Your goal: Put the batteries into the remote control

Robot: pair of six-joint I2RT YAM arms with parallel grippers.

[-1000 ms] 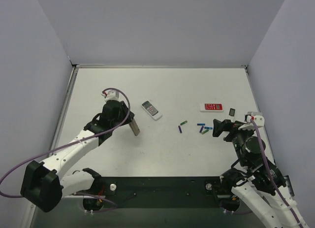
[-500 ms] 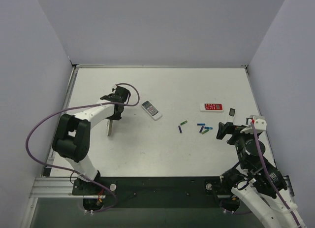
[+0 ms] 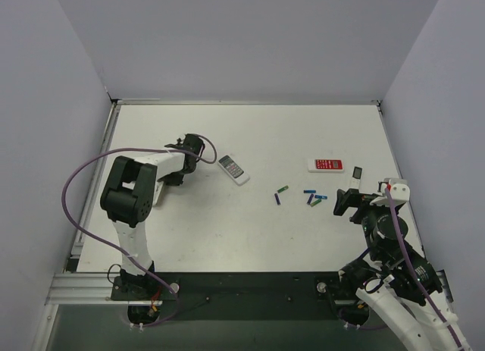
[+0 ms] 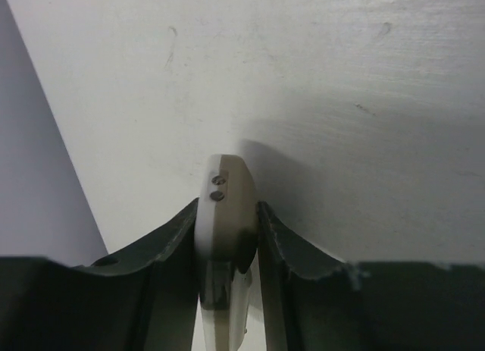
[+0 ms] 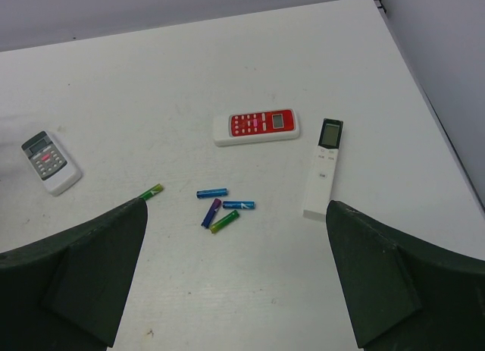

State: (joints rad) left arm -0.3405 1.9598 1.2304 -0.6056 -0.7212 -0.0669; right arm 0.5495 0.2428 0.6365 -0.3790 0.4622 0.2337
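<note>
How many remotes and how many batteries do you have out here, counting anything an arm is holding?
Remotes: 4 (red remote, white remote with dark screen, white remote with grey screen, white and tan remote held in the left gripper)
Batteries: 6 (five seen from the right wrist, one dark blue battery seen only from above)
Total: 10

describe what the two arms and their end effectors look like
The left arm and right arm both have white links with black joints, each trailed by a looping purple cable. The left end effector and right end effector have dark, wedge-shaped fingers.
</note>
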